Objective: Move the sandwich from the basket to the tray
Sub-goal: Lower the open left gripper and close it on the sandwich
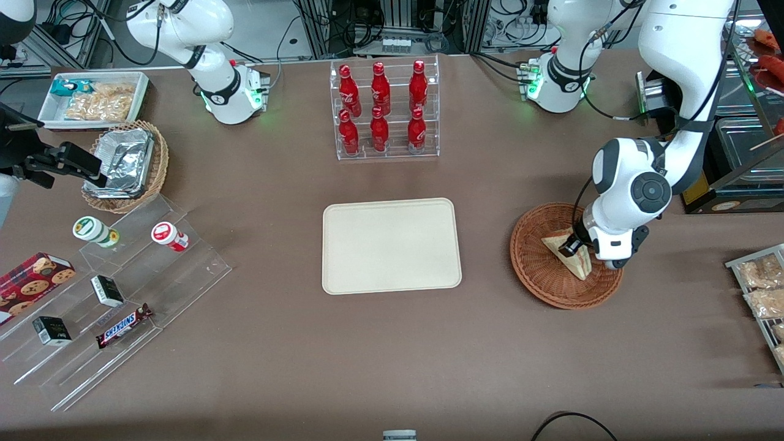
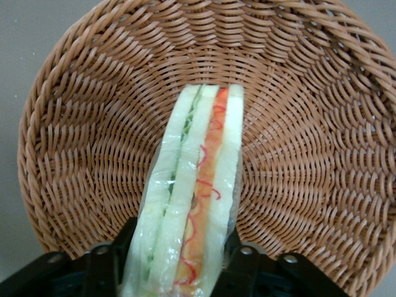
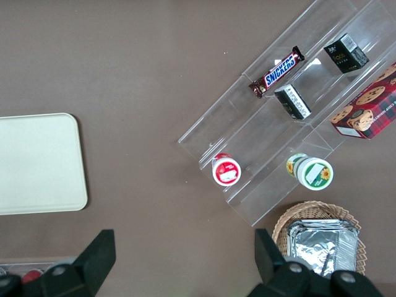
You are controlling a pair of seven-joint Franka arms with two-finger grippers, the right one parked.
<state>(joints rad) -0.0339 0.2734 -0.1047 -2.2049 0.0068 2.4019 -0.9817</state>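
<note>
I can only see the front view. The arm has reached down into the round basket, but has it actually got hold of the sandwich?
Observer: Yes. In the wrist view, the gripper is low in the basket, its jaws pressing both flat sides of the sandwich.
Visitor: What's inside it?
Observer: The cut edge shows a green layer and an orange-red layer, under clear wrap.
Visitor: Anything else in there?
Observer: No, only bare weave shows around it.

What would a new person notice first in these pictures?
Probably the gripper down in the reddish-brown basket, one finger on each side of the sandwich. Next, the bare cream tray at the table's middle, and the rack of red bottles farther from the front camera.
</note>
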